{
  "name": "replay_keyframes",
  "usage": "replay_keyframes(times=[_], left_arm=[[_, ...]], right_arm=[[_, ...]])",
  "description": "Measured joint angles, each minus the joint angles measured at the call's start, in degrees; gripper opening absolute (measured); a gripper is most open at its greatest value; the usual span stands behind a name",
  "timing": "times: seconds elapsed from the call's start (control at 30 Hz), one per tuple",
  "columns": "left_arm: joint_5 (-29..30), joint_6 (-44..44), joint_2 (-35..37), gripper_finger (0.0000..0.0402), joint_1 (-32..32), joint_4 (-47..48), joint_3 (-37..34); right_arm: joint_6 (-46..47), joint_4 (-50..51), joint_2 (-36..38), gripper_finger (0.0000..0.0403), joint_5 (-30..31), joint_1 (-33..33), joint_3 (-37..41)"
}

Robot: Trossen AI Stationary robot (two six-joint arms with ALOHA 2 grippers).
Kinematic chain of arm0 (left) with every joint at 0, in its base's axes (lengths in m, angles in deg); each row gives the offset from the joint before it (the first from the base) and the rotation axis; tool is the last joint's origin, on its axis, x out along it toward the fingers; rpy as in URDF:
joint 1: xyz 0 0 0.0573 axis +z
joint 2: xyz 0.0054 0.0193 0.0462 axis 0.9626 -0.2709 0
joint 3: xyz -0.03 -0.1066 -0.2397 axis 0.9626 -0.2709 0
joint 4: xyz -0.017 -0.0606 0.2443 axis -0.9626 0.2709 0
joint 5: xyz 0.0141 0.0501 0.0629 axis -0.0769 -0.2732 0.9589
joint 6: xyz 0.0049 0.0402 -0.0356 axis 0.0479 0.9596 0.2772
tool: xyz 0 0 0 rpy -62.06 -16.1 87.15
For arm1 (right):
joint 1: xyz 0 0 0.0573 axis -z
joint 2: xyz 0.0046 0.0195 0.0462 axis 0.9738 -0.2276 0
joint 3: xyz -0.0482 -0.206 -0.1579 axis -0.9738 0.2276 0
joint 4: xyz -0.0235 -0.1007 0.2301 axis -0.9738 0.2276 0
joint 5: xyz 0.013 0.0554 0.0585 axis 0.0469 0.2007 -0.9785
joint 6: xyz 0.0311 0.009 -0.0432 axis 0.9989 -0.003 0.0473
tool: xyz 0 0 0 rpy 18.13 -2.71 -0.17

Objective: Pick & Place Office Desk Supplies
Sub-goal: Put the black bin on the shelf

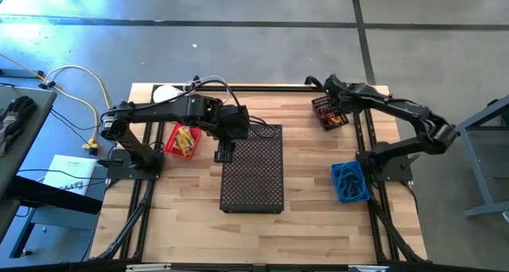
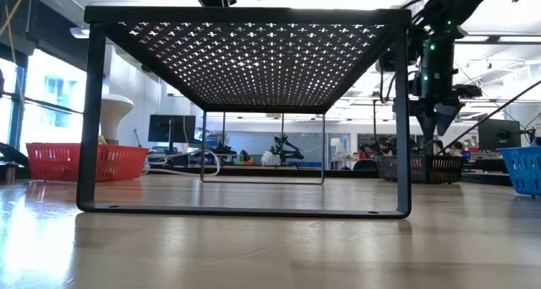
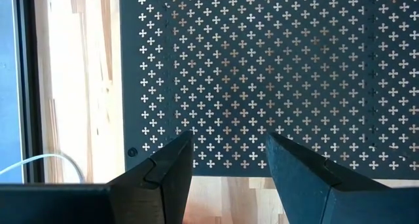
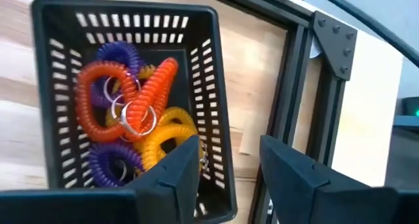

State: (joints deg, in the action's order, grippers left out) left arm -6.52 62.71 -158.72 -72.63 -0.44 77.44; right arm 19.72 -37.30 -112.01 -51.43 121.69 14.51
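Orange, purple and yellow coiled loops [image 4: 131,126] sit heaped in the dark basket [image 1: 328,111] at the table's 1 o'clock corner, right gripper [image 4: 226,162] spread empty above it, probably about to pick, left gripper [image 3: 226,162] spread idle over the perforated stand [image 1: 253,169].

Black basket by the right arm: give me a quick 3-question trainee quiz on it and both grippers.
1. True or false: the black basket holds coiled loops in orange, purple and yellow.
2. Over what does the left gripper hover? A) red basket B) perforated stand C) blue basket
3. Fill in: the right gripper is open and holds ____.

Key: 1 true; 2 B, the perforated stand; 3 nothing.
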Motion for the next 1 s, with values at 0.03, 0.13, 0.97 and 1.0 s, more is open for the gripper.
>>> replay_keyframes(times=[0.03, 0.13, 0.97, 1.0], left_arm=[[0.00, 0.00, 0.00, 0.0184, 0.00, 0.00, 0.00], [0.00, 0.00, 0.00, 0.0184, 0.00, 0.00, -0.02], [0.02, -1.31, 0.00, 0.0184, -0.02, -0.02, -0.02], [0.02, -1.31, 0.00, 0.0184, -0.02, -0.02, -0.02]], right_arm=[[-0.84, -0.49, 0.00, 0.0147, -0.54, 1.05, 0.20], [-2.38, -1.74, -0.07, 0.0147, -1.33, 3.24, 0.92], [1.00, -5.64, -6.82, 0.0146, -1.46, 4.06, 1.10], [1.08, -5.70, -6.82, 0.0146, -1.54, 4.15, 1.11]])
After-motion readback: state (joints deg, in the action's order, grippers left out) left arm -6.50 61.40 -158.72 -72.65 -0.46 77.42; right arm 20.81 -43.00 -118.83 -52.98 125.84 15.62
